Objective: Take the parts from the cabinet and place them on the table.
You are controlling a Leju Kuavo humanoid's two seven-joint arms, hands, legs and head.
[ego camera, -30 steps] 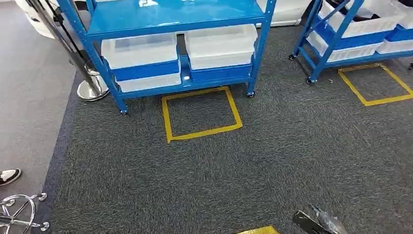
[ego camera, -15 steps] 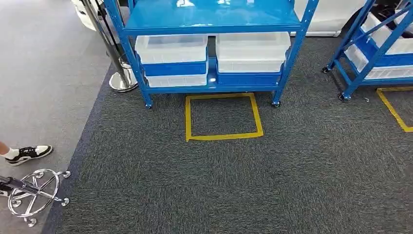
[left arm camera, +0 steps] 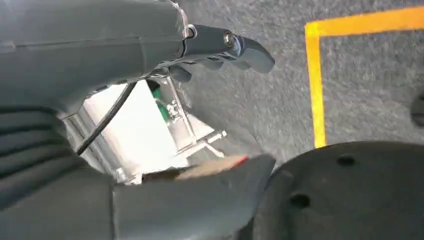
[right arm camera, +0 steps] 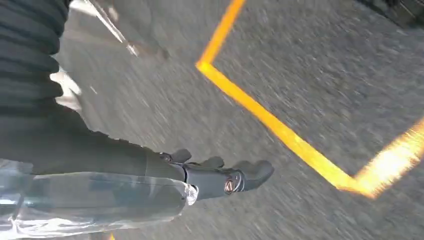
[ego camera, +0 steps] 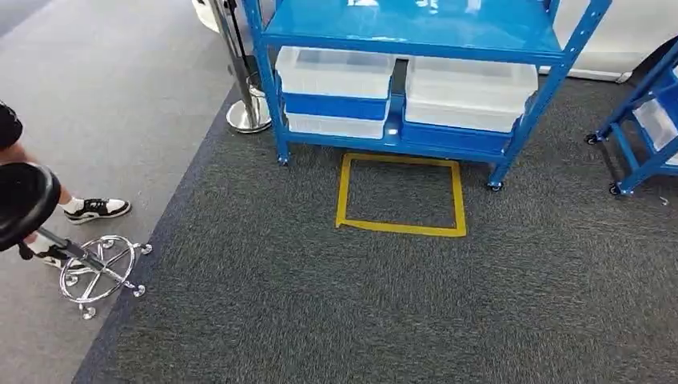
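Note:
A blue wheeled cabinet stands ahead in the head view. Its lowest shelf carries two stacks of clear lidded bins, one on the left and one on the right; what lies inside them cannot be made out. A yellow tape square marks the carpet in front of it. My left hand hangs over the carpet with thumb and fingers apart and nothing between them. My right hand hangs with fingers stretched out straight, holding nothing, above a yellow tape line.
A black stool on a chrome wheeled base stands at the left, with a person's shoe beside it. A chrome post base sits by the cabinet's left leg. A second blue rack stands at the right.
The whole picture has shifted: the camera has swung left, so the cabinet and tape square sit further right. The stool and a person's leg have come further into view; the second rack has slid toward the edge.

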